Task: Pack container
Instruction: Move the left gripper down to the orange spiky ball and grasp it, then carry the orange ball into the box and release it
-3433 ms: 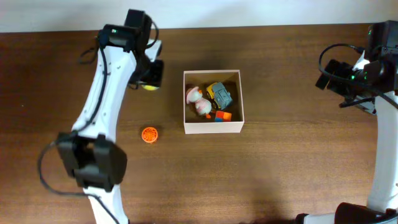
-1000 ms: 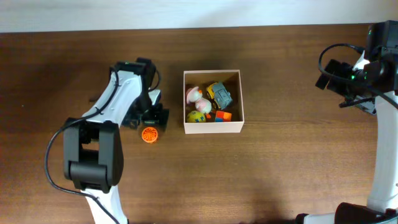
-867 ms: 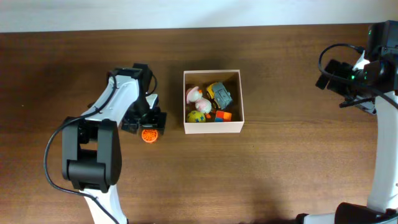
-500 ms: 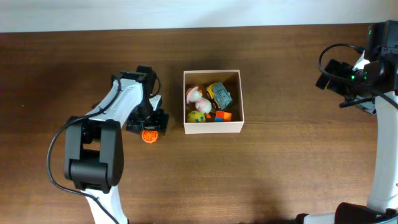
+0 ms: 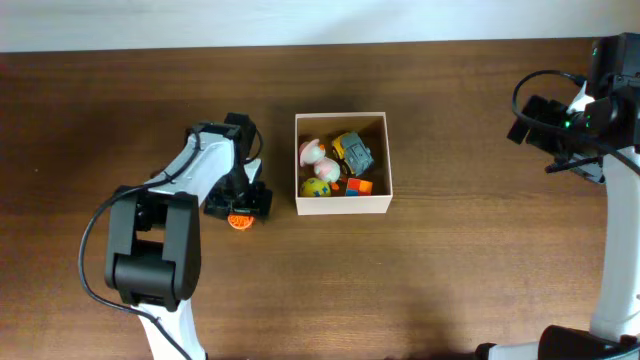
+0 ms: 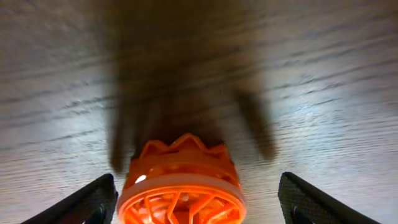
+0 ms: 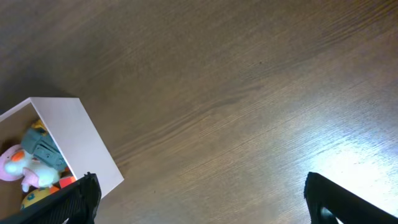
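The container (image 5: 343, 207) is a white-walled square box at the table's middle, and its near corner (image 7: 74, 134) shows in the right wrist view. Inside lie a pink-and-white toy (image 5: 315, 160), a grey-blue toy (image 5: 352, 152), a yellow ball (image 5: 318, 186) and an orange-red cube (image 5: 358, 185). An orange ribbed round toy (image 5: 238, 221) sits on the table left of the box. My left gripper (image 5: 238, 205) is down over it. In the left wrist view that gripper (image 6: 198, 186) is open. The orange toy (image 6: 180, 186) stands between its fingers, close to the left one and apart from the right one. My right gripper (image 7: 202, 193) is open over bare table.
The right arm (image 5: 560, 120) hangs at the far right, well away from the box. Dark wood table (image 5: 450, 270) stretches in front of and right of the box. A pale wall edge runs along the back.
The yellow ball, earlier in my left gripper, now lies in the box. The left gripper has come down over the orange toy and its jaws have widened. The right arm has not moved.
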You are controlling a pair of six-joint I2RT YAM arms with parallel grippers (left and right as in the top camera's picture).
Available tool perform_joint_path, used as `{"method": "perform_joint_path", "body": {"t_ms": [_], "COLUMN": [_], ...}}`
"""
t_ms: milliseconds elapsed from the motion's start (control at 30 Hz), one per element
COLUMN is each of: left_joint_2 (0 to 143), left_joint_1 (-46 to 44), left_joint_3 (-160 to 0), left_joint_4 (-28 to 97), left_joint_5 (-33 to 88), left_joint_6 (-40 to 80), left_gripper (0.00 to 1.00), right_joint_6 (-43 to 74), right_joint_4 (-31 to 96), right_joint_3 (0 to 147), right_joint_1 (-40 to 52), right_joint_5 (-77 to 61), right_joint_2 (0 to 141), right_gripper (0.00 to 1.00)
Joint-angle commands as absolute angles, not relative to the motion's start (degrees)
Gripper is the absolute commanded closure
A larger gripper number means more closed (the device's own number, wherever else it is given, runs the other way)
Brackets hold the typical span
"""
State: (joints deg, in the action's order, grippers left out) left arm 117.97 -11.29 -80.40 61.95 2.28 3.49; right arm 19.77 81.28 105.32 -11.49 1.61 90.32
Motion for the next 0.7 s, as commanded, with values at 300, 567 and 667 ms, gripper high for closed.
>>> {"method": "perform_joint_path", "body": {"t_ms": [300,567,667], "left_joint_2": [117.51,117.21,117.05], "left_joint_1": [-11.09,-10.98,-11.25], "left_joint_3": [-79.07,-87.79,-98.98], "left_joint_4": [61.08,69.91,78.28], "left_joint_5": [1.17,1.06,2.22], "left_joint_6": [3.86,3.84,3.84], "left_gripper": [0.42,0.49,0.49], "right_joint_6": [20.40,20.40,20.40], "right_joint_4": [81.34,81.34,81.34], "right_joint_3": [105.65,105.65,105.65], "right_joint_1": [-11.70,-11.70,-11.70], "right_joint_5": [1.76,1.76,1.78], "right_joint_2": [90.37,90.37,90.37], "right_gripper": [0.01,0.01,0.01]}}
